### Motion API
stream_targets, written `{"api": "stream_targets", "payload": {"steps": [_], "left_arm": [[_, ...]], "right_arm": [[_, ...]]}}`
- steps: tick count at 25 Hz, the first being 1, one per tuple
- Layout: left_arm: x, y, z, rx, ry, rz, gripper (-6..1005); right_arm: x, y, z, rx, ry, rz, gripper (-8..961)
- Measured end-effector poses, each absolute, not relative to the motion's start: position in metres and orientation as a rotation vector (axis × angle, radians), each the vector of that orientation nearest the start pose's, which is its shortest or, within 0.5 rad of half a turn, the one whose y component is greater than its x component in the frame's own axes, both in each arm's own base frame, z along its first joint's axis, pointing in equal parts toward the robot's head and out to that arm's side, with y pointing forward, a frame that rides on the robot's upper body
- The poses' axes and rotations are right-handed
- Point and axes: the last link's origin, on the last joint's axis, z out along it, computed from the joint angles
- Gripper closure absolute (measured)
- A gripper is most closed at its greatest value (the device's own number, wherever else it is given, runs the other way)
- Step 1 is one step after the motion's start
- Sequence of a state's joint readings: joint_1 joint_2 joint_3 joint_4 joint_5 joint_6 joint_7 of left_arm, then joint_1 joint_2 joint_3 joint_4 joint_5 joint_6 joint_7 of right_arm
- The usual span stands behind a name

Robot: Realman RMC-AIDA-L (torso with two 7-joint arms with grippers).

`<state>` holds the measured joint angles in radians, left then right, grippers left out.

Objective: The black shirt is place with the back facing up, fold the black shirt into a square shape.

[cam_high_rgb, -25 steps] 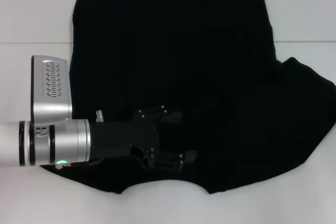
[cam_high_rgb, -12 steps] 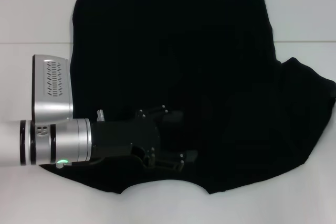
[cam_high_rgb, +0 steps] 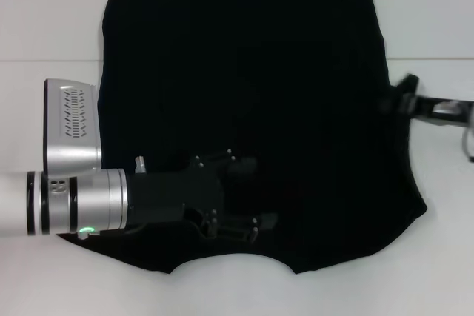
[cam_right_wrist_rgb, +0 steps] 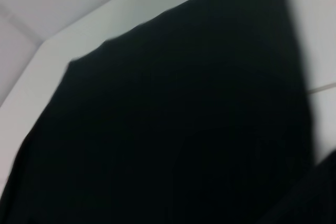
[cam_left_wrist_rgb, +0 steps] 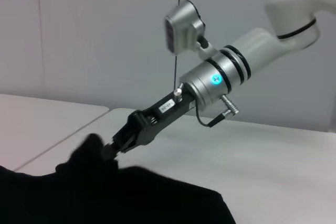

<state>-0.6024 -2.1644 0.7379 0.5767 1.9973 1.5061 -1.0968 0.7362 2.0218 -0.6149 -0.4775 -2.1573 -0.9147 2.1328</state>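
Black shirt [cam_high_rgb: 244, 94] lies flat on white worktop [cam_high_rgb: 44, 12], neckline near front edge, body reaching far edge. Left gripper [cam_high_rgb: 248, 192] hovers above cloth near front edge, fingers spread, not grasping. Right gripper [cam_left_wrist_rgb: 113, 148] at right side of shirt, clenched on sleeve fabric. Judgement: carry sleeve inward over body, keep fold line straight.

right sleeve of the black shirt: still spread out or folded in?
Neither yet: it is held up. The black shirt shows no sleeve sticking out on the robot's right; the right gripper pinches a raised bunch of cloth at that edge. Left gripper hovers above the shirt.
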Motion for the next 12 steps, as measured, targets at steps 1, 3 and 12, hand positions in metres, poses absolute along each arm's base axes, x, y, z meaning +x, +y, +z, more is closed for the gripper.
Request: {"api": "stream_targets", "payload": {"steps": [1,3,12], "left_arm": [[-0.225,0.329,-0.054,-2.823,-0.243,-0.732,107],[-0.225,0.328,-0.054,-2.823,-0.245,-0.732,109],[-0.225,0.329,-0.054,-2.82,-0.258,-0.727,117]], "right_arm": [[0.279,0.428,0.004,-2.042,1.48,0.521,951],[0.268,0.426,-0.006,-2.125,1.458,0.487,951],[0.252,0.421,-0.023,-2.244,1.439,0.428,946]]}}
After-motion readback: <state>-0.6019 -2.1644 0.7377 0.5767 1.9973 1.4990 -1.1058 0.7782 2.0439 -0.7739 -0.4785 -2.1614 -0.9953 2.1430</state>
